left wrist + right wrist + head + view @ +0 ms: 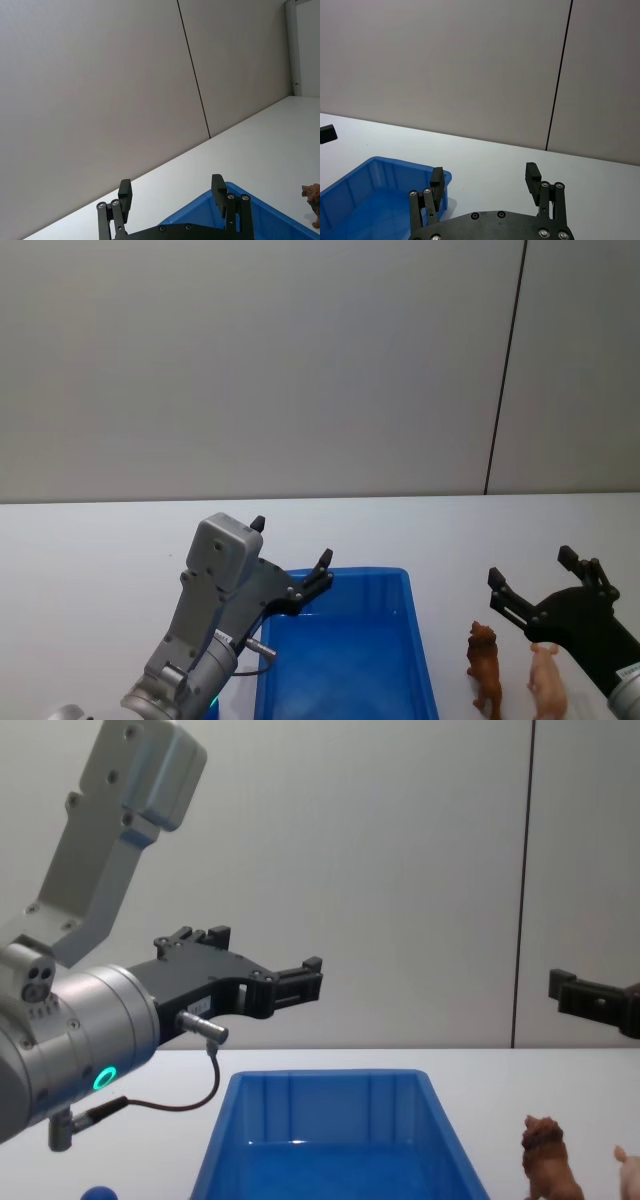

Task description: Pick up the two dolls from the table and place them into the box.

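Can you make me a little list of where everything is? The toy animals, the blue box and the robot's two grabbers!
brown doll: on the table, right of the box
pink doll: on the table, right of the brown doll
box: blue, no doll inside yet
left gripper: open, in the air over the box's far left corner
right gripper: open, in the air by the dolls
blue ball: left of the box

The left pincer (292,542) sits lower left of centre in the head view, its two black fingers (322,565) spread wide apart. It is held out from the grey left arm (205,610), which rises from the bottom edge. The right pincer (531,566) sits at the lower right, its fingers likewise spread.
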